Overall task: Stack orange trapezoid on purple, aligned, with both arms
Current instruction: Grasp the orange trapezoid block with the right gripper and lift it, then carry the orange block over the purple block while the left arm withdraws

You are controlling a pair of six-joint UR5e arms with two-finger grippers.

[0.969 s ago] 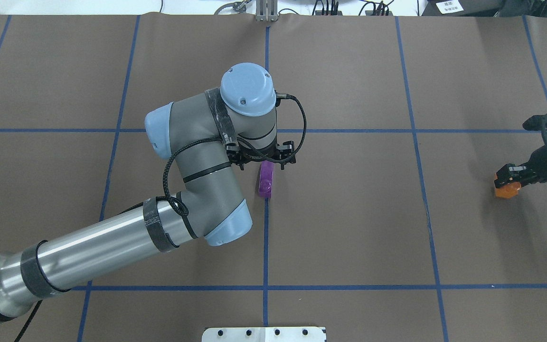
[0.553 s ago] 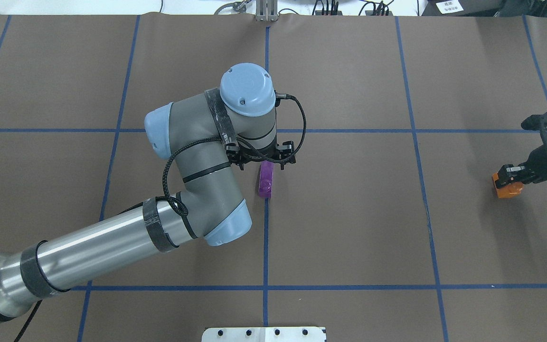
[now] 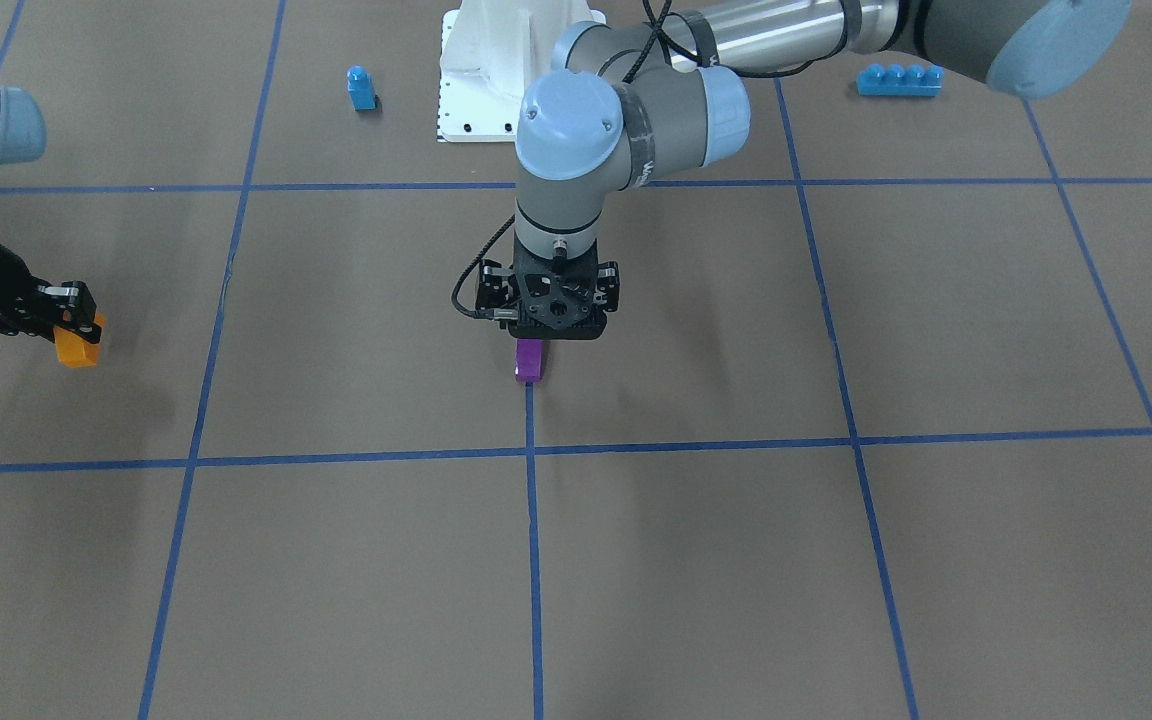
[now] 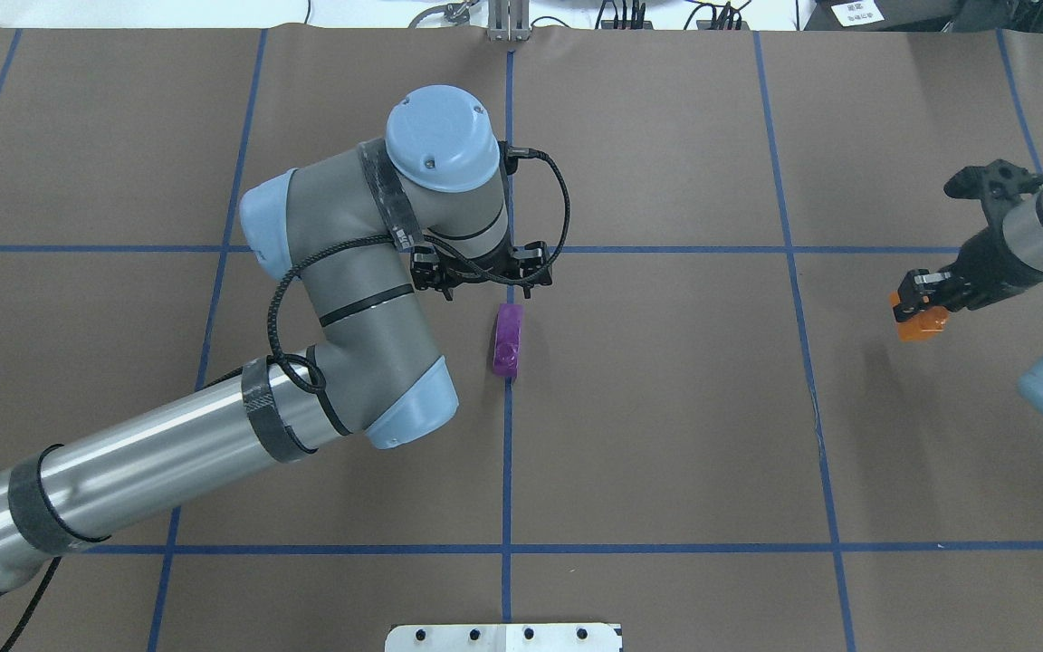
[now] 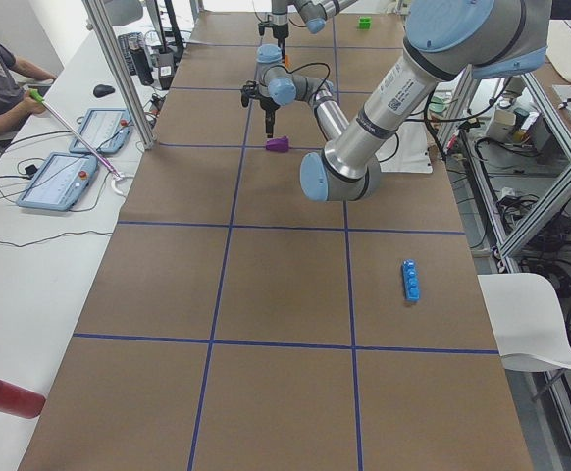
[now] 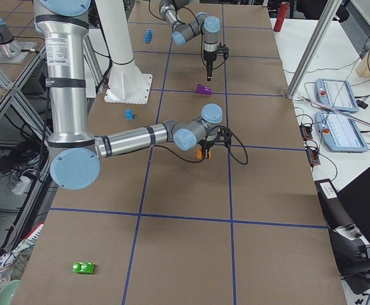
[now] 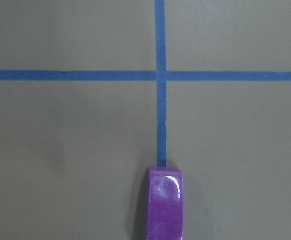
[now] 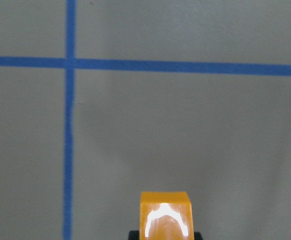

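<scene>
The purple block lies on the table on a blue tape line, free of any gripper. It also shows in the front view and at the bottom of the left wrist view. My left gripper hangs above its far end, apart from it, and looks open and empty, as no fingers show in the left wrist view. My right gripper is shut on the orange trapezoid and holds it above the table at the far right. The orange block also shows in the right wrist view and front view.
A small blue single-stud block and a long blue four-stud brick lie near the white robot base. A green brick lies at the table's right end. Blue tape lines grid the brown table.
My left arm has drawn only slightly up and away from the purple block, which stays put. My right gripper has carried the orange trapezoid inward and toward the far side.
</scene>
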